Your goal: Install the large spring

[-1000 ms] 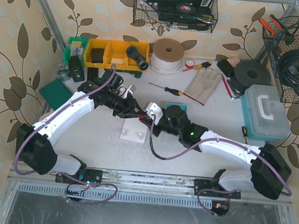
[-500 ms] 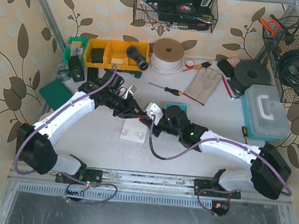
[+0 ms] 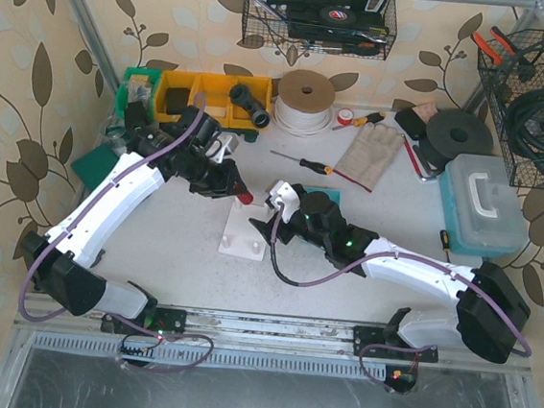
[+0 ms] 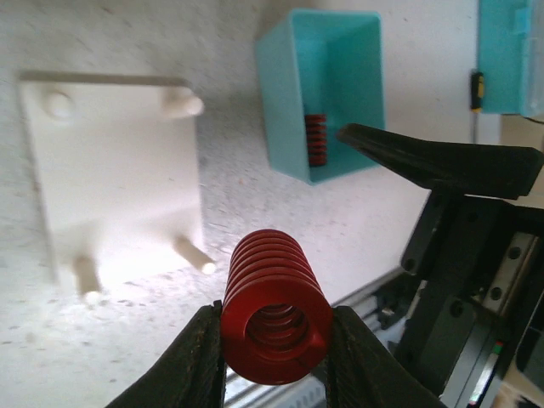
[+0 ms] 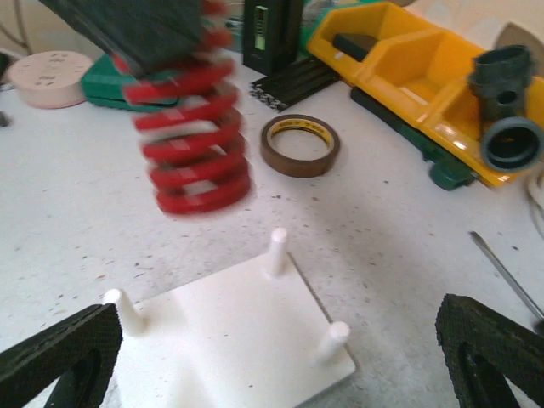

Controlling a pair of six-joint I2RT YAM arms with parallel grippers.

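The large spring [image 4: 274, 310] is a red coil, and my left gripper [image 4: 274, 333] is shut on it, one finger on each side. In the top view it pokes out of the left gripper [image 3: 237, 193] just above the far edge of the white base plate [image 3: 248, 233]. The plate [image 5: 242, 340] has four upright pegs, all bare. In the right wrist view the spring [image 5: 194, 144] hangs blurred above the plate's far left corner. My right gripper [image 5: 276, 365] stands wide open over the plate's far right corner with nothing between its fingers.
A teal bin [image 4: 323, 51] holding a smaller red spring [image 4: 315, 140] sits just behind the right gripper. A brown tape roll [image 5: 300, 144], yellow bins [image 3: 210, 97], a screwdriver [image 3: 300, 160], a glove [image 3: 370, 156] and a teal case [image 3: 483, 210] lie farther back and right.
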